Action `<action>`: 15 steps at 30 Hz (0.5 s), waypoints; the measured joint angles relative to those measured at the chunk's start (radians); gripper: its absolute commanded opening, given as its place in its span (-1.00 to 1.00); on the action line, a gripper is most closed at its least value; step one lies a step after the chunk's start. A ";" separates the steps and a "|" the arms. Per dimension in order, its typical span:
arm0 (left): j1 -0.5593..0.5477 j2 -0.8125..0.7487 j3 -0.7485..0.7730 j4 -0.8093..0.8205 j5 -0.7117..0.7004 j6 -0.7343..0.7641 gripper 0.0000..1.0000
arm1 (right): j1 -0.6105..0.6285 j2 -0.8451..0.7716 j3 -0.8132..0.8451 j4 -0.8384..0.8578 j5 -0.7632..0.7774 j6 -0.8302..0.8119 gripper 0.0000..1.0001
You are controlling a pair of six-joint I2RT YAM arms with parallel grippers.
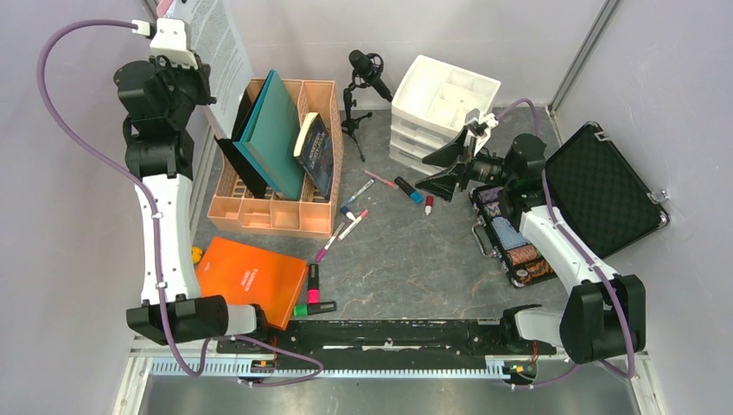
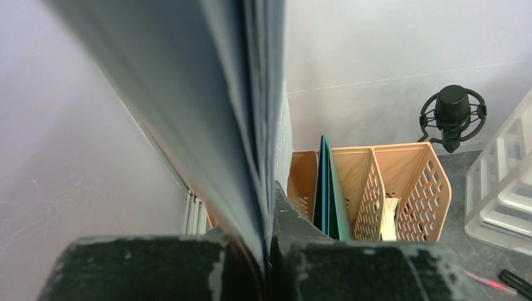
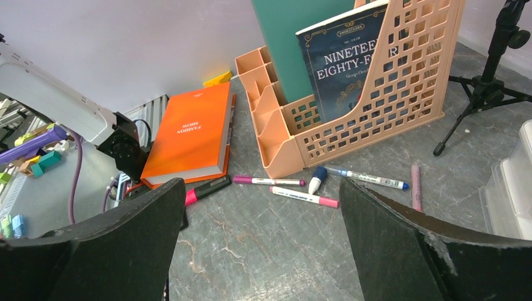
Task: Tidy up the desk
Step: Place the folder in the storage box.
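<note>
The dark grey veined desk (image 1: 406, 268) holds a peach file organizer (image 1: 277, 212) with a teal book (image 1: 272, 134) and a dark blue book (image 1: 318, 151) standing in it. My left gripper (image 1: 200, 89) is raised left of the organizer. In the left wrist view it (image 2: 266, 251) is shut on a thin white printed booklet (image 2: 207, 94), seen edge-on above the organizer (image 2: 401, 182). My right gripper (image 1: 445, 169) is open and empty above the desk. In the right wrist view it (image 3: 263, 251) hangs over bare desk (image 3: 263, 238), near loose markers (image 3: 304, 196).
An orange book (image 1: 251, 277) lies flat at front left with pink (image 1: 313, 281) and green (image 1: 314, 307) highlighters beside it. Several pens (image 1: 359, 190) lie mid-desk. A microphone on a tripod (image 1: 367, 69), a white drawer unit (image 1: 441, 99) and an open black foam-lined case (image 1: 605, 190) stand at the back and right.
</note>
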 measured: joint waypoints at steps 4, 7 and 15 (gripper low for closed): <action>0.000 0.003 -0.034 0.021 0.000 -0.005 -0.96 | 0.000 0.000 -0.002 0.000 -0.002 0.000 0.96; 0.000 0.003 -0.075 0.043 0.000 -0.005 -0.96 | 0.000 0.000 -0.003 0.000 -0.003 0.000 0.96; 0.002 0.002 -0.210 0.097 0.002 -0.005 -0.96 | -0.003 0.003 -0.006 0.000 -0.004 0.000 0.96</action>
